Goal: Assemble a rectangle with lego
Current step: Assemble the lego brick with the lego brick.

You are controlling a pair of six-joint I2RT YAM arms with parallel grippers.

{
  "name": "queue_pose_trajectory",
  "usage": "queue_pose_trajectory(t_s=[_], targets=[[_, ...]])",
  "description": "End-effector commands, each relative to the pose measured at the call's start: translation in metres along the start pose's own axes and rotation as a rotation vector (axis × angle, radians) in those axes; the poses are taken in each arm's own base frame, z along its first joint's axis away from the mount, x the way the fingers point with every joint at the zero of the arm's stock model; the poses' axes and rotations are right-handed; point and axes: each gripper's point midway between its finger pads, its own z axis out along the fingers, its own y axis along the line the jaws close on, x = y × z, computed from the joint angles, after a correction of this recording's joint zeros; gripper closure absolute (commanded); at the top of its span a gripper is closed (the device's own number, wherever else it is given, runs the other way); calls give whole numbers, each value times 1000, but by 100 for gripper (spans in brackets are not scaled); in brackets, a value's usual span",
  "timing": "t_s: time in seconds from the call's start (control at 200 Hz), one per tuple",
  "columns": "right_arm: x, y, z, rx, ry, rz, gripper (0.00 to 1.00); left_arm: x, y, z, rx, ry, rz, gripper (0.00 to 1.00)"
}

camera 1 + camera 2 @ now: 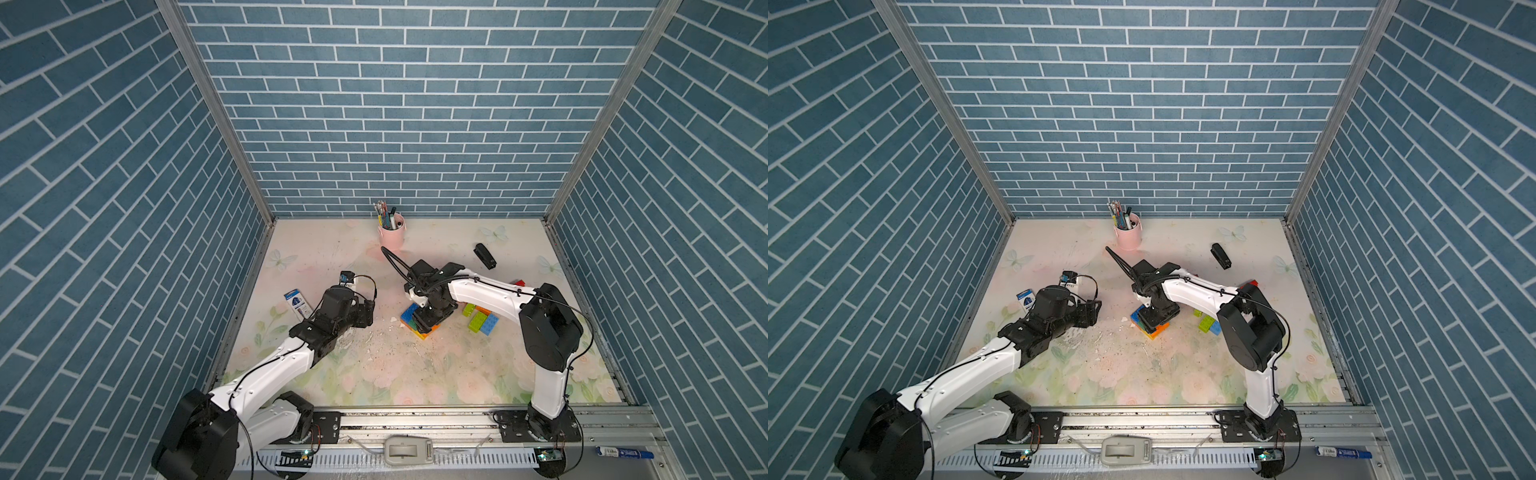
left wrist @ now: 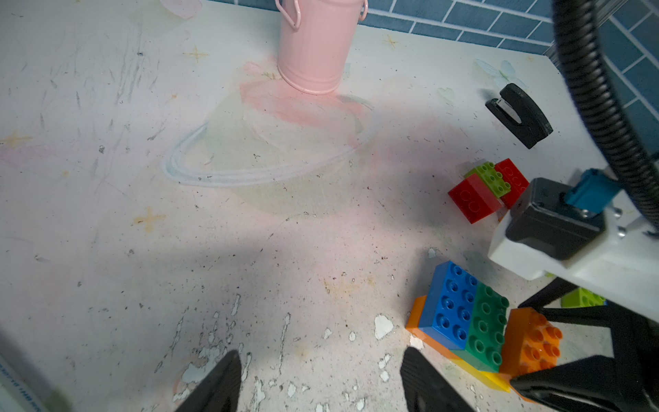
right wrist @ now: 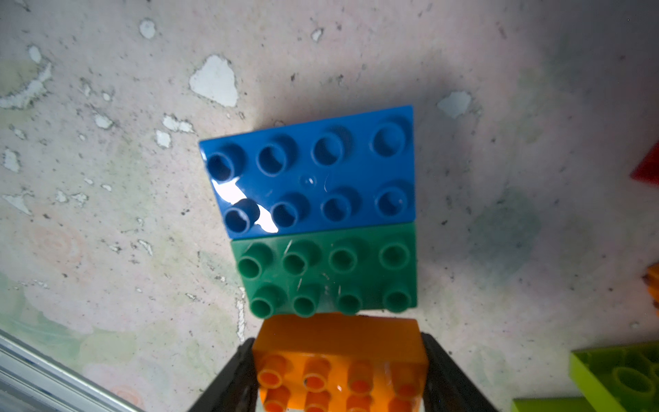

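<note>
The left hand (image 2: 321,388) hovers over the counter (image 1: 415,374), its fingers apart and holding nothing. Further back, a pink bucket (image 1: 391,237) stands upright near the rear wall, with pens (image 1: 384,212) sticking out of it. Right of centre, the right hand (image 3: 338,378) is clamped on an orange brick (image 3: 338,333), just beside the green brick (image 3: 328,271) and blue brick (image 3: 313,171) of the lego block (image 1: 410,316). Loose bricks (image 1: 482,321) lie to its right, and a black stapler (image 1: 485,256) lies further back.

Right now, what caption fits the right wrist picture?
The right gripper holds the orange brick beside the green brick and blue brick.
</note>
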Motion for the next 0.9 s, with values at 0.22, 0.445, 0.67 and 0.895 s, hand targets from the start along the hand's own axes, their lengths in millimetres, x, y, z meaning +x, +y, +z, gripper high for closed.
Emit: queue_pose_trajectory(t_s=[0.22, 0.445, 0.67, 0.895], targets=[[-6, 1, 4, 10, 8, -55, 65, 7, 3, 4, -1, 12, 0, 27], [-6, -4, 5, 38, 11, -70, 67, 7, 3, 5, 4, 14, -4, 27], [-5, -5, 9, 40, 23, -80, 68, 6, 2, 4, 7, 9, -4, 28], [-5, -5, 12, 34, 30, -77, 71, 6, 3, 4, 7, 10, -6, 28]])
